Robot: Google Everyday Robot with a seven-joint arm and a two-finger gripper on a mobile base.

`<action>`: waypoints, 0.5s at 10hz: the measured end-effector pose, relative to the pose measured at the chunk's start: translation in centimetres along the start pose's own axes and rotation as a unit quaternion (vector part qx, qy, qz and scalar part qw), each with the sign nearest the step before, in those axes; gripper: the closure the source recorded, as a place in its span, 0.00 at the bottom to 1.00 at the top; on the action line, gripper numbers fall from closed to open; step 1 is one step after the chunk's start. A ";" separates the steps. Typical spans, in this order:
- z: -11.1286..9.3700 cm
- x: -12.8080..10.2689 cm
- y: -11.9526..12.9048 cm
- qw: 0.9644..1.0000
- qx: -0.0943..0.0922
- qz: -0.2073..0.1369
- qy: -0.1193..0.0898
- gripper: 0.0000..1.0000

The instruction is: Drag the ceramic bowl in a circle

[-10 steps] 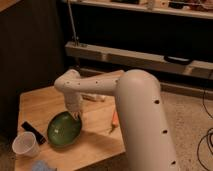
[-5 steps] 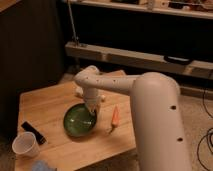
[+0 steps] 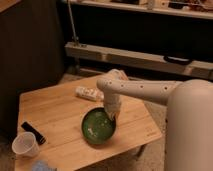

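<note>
The ceramic bowl [image 3: 99,128] is a wide, glossy green bowl. It sits on the wooden table [image 3: 55,107], right of the middle and toward the front edge. My gripper [image 3: 111,115] hangs from the white arm [image 3: 145,90] and comes down onto the bowl's far right rim. It touches or overlaps that rim. The bowl looks slightly tilted, with its inside facing the camera.
A small white cup [image 3: 25,145] stands at the table's front left corner. A black flat object [image 3: 33,133] lies just behind it. A white packet [image 3: 89,93] lies at the back of the table. A blue thing [image 3: 40,165] shows at the front edge. Dark shelves stand behind.
The bowl has slid from the table's front left to right of the middle. The gripper and arm have swung right along with it.
</note>
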 end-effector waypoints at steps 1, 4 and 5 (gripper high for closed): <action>0.2 -1.4 -0.7 1.000 0.004 -0.012 -0.001 1.00; 1.0 -5.0 -6.5 0.997 0.020 -0.072 -0.006 1.00; 1.4 -5.5 -9.0 0.995 0.023 -0.095 -0.010 1.00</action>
